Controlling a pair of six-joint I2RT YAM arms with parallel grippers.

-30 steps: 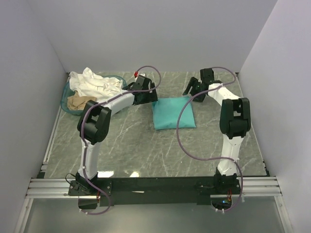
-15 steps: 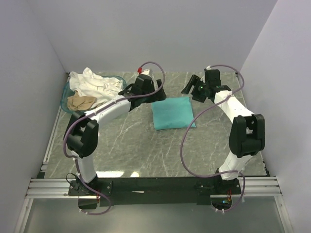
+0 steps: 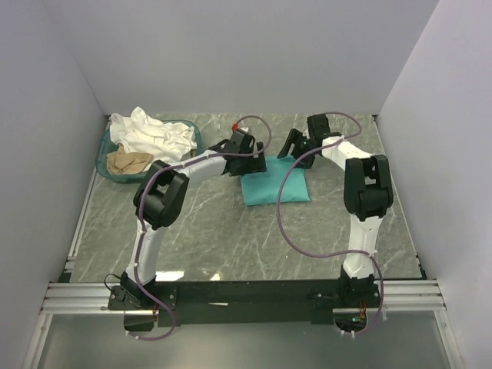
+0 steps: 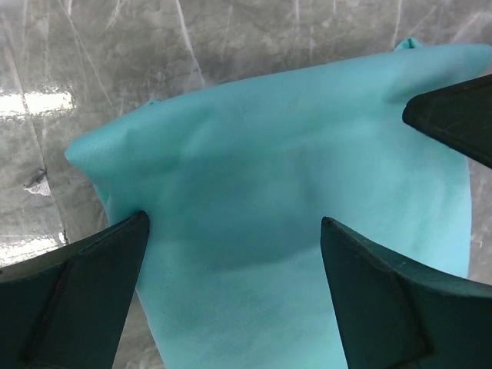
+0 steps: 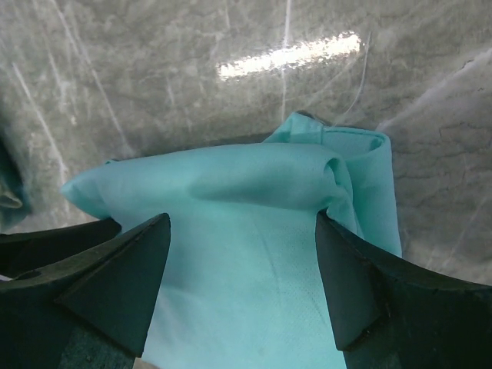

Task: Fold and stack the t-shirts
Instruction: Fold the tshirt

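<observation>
- Since the earlier frames, both arms have swung in toward the teal t-shirt (image 3: pixel 274 187). The left end effector (image 3: pixel 252 164) has come to its far left corner and the right end effector (image 3: pixel 296 151) to its far right corner. The shirt itself lies as it did.
- The teal t-shirt is a folded rectangle at the middle of the marbled worktop (image 3: pixel 231 238), slightly right of centre in the overhead view.
- Both end effectors are spread wide, each hanging over the cloth's far edge and pinching nothing; the wrist views show teal fabric between the open fingers (image 4: pixel 84 292).
- The step in hand looks like taking the two far corners for another fold. To do it well, each side should catch every layer at its corner, since the right wrist view shows a loose rolled edge there, then lift evenly and keep the fold line straight.
- The white t-shirts (image 3: pixel 150 132) and a beige one (image 3: pixel 127 161) sit heaped in the teal basket (image 3: pixel 102 157) at upper left, not yet folded.
- No brand, label or writing can be read.
</observation>
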